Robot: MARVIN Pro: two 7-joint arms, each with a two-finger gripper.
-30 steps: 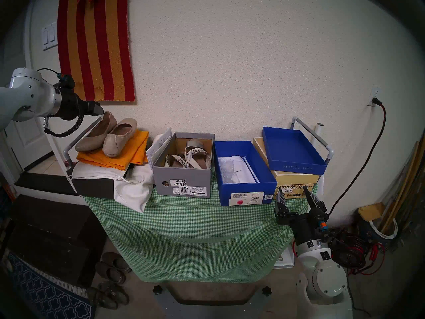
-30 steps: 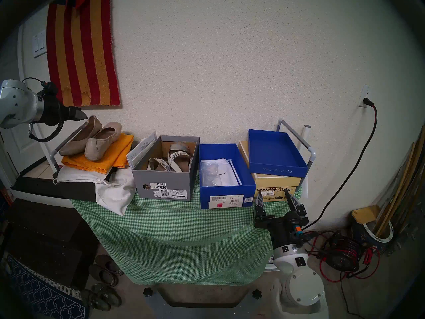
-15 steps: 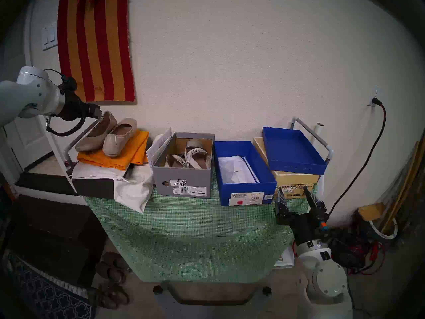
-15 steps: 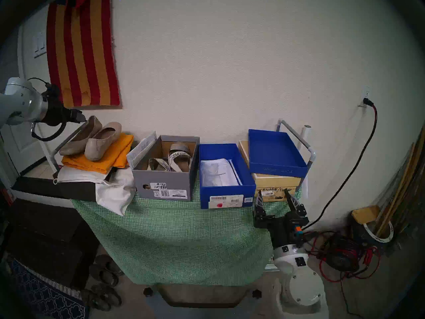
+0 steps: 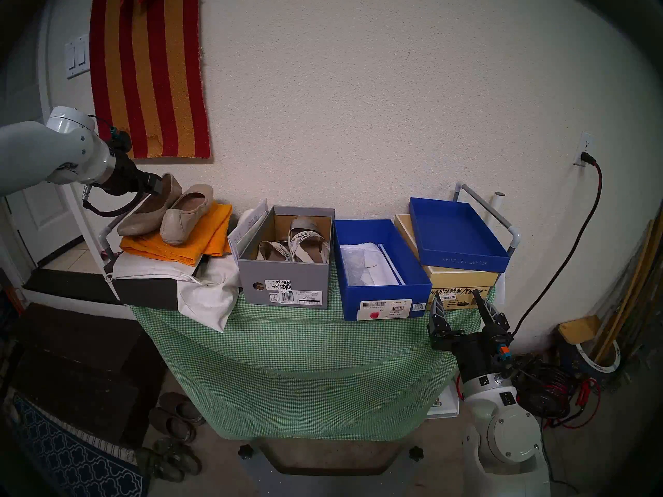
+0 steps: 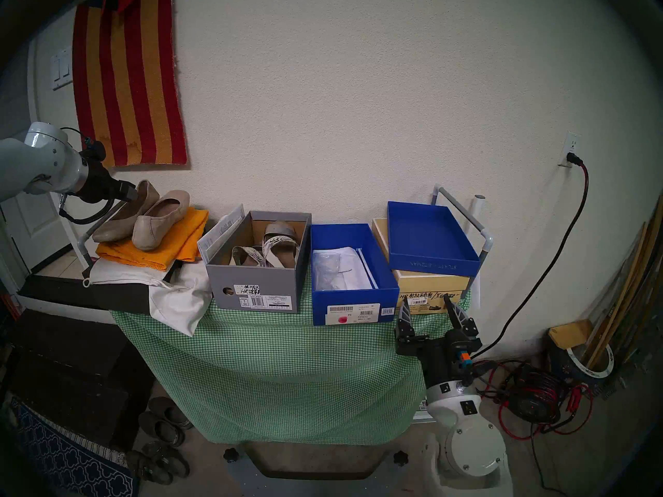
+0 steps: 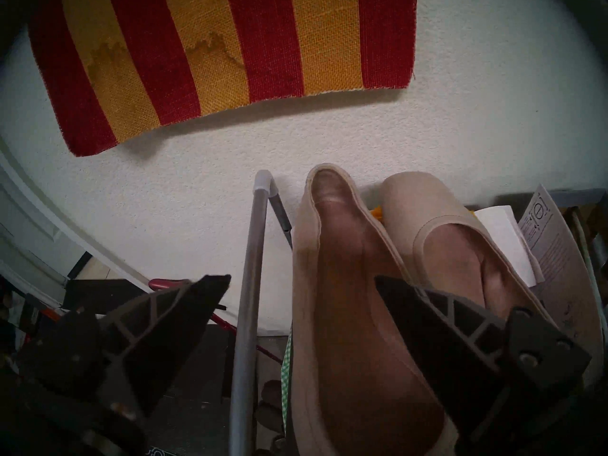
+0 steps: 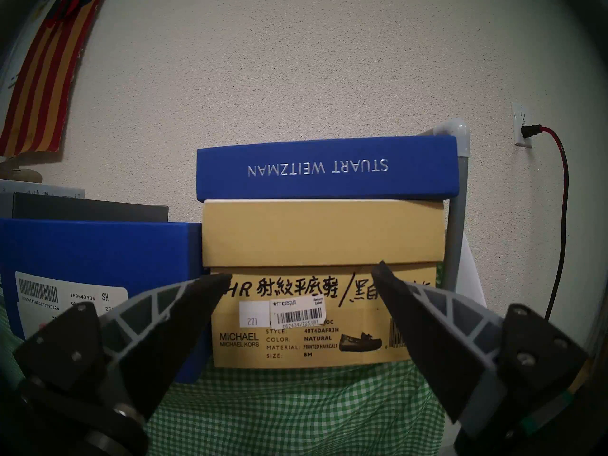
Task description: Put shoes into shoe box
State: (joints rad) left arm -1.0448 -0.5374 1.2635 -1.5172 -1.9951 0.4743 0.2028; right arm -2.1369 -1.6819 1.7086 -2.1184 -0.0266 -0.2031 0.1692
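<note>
Two beige ballet flats [image 5: 150, 209] [image 5: 186, 213] lie side by side on an orange cloth at the table's far left. My left gripper [image 5: 158, 186] is open at the heel of the leftmost flat. In the left wrist view [image 7: 297, 281] one finger [image 7: 171, 317] is outside the flat [image 7: 345, 314] over a grey pipe, and the other [image 7: 437, 327] is over its insole. The royal-blue shoe box [image 5: 380, 299] stands open right of centre, with white paper inside. My right gripper [image 5: 457, 299] is open and empty, right of the box's front.
A grey VIONIC box [image 5: 283, 284] with white sandals stands between the flats and the blue box. A shallow blue lid [image 5: 459, 234] lies on a tan box [image 5: 459, 281]. A grey pipe rail [image 7: 250, 281] runs beside the flats. Dark slippers [image 5: 175, 417] are on the floor.
My left arm has moved right and slightly down, bringing its gripper onto the heel of the leftmost flat. The flats and the right arm have not moved.
</note>
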